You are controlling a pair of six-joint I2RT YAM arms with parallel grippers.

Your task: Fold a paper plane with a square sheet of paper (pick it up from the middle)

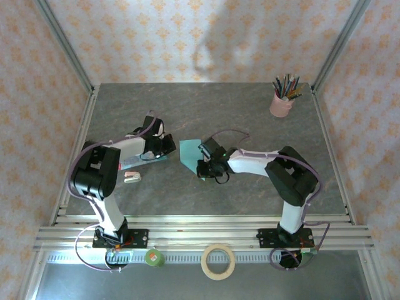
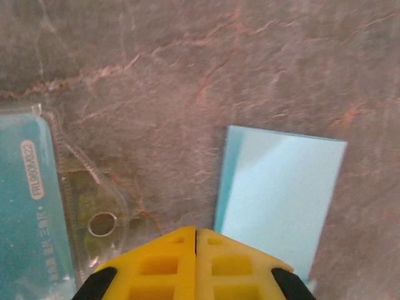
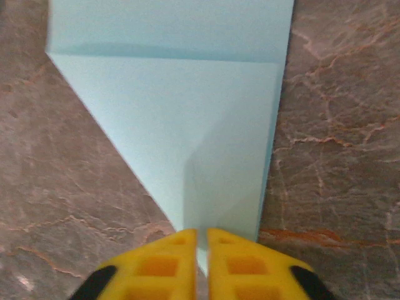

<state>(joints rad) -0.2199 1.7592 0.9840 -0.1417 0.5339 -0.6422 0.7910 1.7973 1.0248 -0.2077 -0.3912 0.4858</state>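
Both are closed. My right gripper [image 3: 201,239] is over the square sheet of paper [image 3: 187,119] at its point, mid-table [image 1: 250,115]; my left gripper [image 2: 195,236] grips nothing.

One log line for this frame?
square sheet of paper: corner folded diagonally | right gripper: shut, over its near edge | left gripper: shut, empty

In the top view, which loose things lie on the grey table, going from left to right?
In order: small white object → paper → pink cup of pens.
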